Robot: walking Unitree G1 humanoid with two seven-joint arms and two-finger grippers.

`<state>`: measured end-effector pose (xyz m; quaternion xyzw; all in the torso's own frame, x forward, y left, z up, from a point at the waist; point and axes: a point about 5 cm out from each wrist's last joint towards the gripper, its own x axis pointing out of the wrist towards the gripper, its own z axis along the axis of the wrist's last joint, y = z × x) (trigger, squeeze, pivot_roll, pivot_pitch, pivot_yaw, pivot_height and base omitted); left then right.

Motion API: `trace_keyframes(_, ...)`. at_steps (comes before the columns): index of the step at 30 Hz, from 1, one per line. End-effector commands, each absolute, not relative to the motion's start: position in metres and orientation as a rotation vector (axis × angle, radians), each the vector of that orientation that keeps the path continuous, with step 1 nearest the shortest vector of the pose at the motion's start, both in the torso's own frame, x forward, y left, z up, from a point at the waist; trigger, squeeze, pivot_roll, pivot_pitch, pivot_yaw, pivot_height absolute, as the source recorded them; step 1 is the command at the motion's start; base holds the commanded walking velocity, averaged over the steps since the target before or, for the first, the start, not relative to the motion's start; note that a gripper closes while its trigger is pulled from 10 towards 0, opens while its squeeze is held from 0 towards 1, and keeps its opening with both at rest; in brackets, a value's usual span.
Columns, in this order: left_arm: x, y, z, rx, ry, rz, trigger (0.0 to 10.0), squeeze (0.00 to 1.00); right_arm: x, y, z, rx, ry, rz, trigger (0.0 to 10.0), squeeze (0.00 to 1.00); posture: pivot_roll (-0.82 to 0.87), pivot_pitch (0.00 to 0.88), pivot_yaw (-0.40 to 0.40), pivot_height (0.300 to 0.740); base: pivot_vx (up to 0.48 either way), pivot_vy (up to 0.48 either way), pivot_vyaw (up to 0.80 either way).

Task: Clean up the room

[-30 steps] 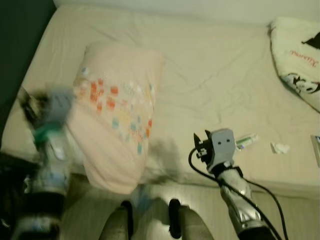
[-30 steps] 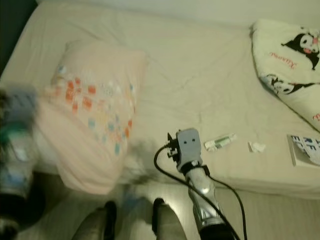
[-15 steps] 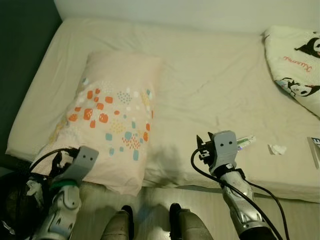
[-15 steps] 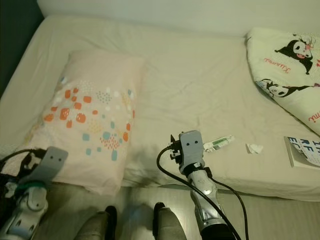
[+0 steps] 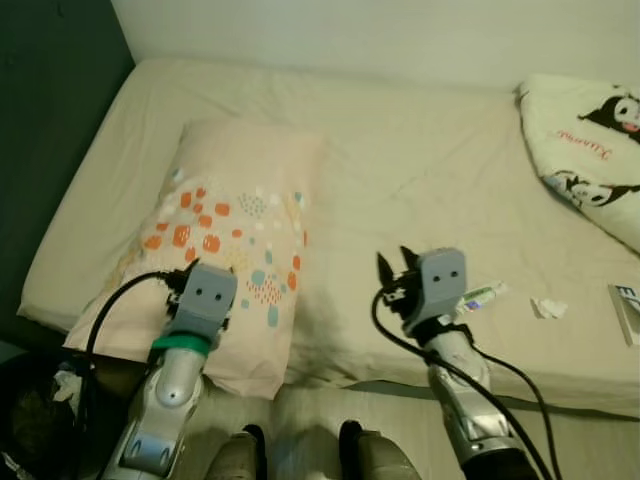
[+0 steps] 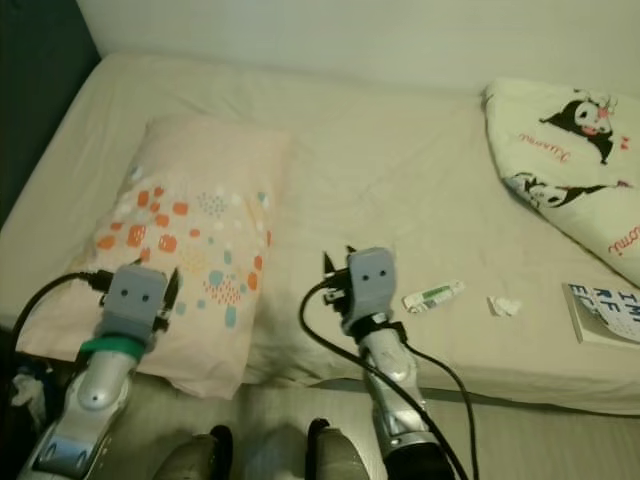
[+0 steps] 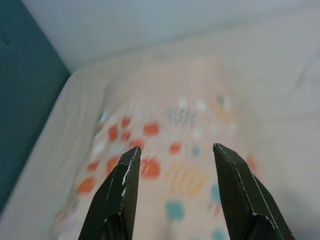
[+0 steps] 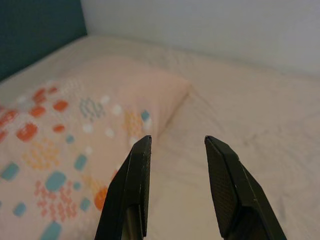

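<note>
A pink pillow (image 5: 240, 200) with orange and teal spots lies on the left part of the cream bed (image 5: 420, 150), its near end hanging over the edge. My left gripper (image 7: 176, 148) is open and empty, hovering above the pillow's near end. My right gripper (image 5: 393, 260) is also open and empty, over the sheet just right of the pillow. A small white and green tube (image 5: 483, 295) lies on the sheet right of the right gripper. A crumpled white tissue (image 5: 548, 307) lies further right.
A white blanket with cartoon prints (image 6: 560, 170) is bunched at the bed's far right. A book (image 6: 600, 315) lies near the right front edge. A dark wall (image 5: 50, 120) borders the bed's left side. My feet (image 5: 300, 455) stand on pale floor by the bed.
My left arm has swung in from the left and now reaches over the pillow's near end. The right gripper has edged forward. The camera has shifted a little.
</note>
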<state>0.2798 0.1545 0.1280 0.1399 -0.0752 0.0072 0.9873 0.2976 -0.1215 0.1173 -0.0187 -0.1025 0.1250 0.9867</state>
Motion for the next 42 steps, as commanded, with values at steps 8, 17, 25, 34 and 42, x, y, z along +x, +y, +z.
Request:
trace_keyframes(8,0.295,0.143,0.15,0.176,-0.202,-0.078,10.0,0.0,0.295,-0.128,0.12,-0.017,-0.227,0.219,10.0,0.0,-0.07,0.085,0.038,0.74,0.0,0.0,0.0)
trace_keyframes(17,0.307,0.13,0.175,0.113,-0.249,-0.175,10.0,0.0,0.301,-0.132,0.134,-0.004,-0.268,0.185,10.0,0.0,-0.08,0.069,0.051,0.74,0.0,0.0,0.0)
trace_keyframes(25,0.311,0.125,0.18,0.109,-0.241,-0.221,10.0,0.0,0.303,-0.134,0.133,-0.004,-0.262,0.168,10.0,0.0,-0.08,0.06,0.058,0.74,0.0,0.0,0.0)
trace_keyframes(34,0.312,0.123,0.18,0.1,-0.232,-0.236,10.0,0.0,0.305,-0.136,0.134,-0.006,-0.262,0.161,10.0,0.0,-0.08,0.059,0.061,0.74,0.0,0.039,0.0)
trace_keyframes(42,0.312,0.124,0.182,0.103,-0.232,-0.235,10.0,0.0,0.304,-0.136,0.132,-0.008,-0.257,0.157,10.0,0.0,-0.08,0.062,0.064,0.74,0.0,0.353,0.0)
